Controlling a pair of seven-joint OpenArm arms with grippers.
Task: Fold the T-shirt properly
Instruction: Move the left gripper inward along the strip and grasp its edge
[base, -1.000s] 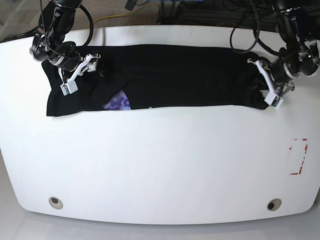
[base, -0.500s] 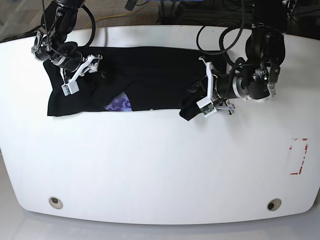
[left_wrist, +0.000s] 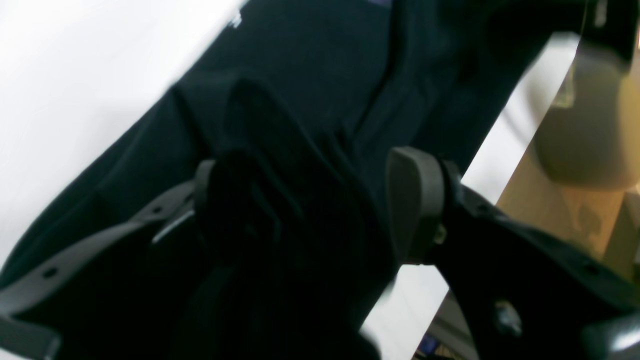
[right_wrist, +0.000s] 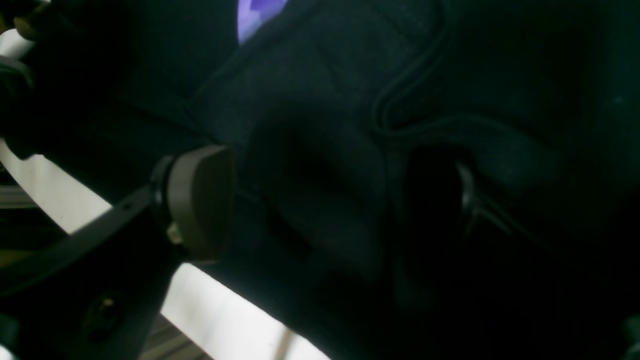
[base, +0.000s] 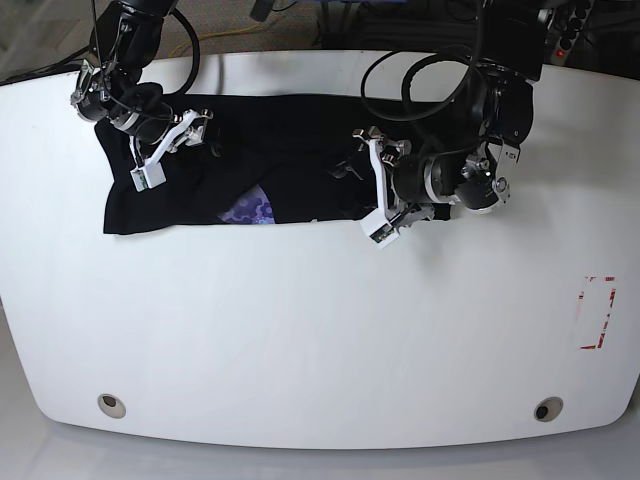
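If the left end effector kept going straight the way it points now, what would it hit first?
Most likely the T-shirt: in the left wrist view, black fabric fills the gap between the left end effector pads and lies ahead of them. Depth is unclear.

both arms black with looping black cables, white gripper brackets in the base view, grey rounded pads on black screwed fingers (left_wrist: 415, 205) at the wrists.

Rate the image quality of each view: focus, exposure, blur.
Base view: sharp and evenly lit, though the T-shirt reads as flat black against the bright table. Left wrist view: blurred and soft, the table blown out to white, fabric folds barely visible. Right wrist view: very dark and underexposed; only one finger pad and a purple patch stand out.
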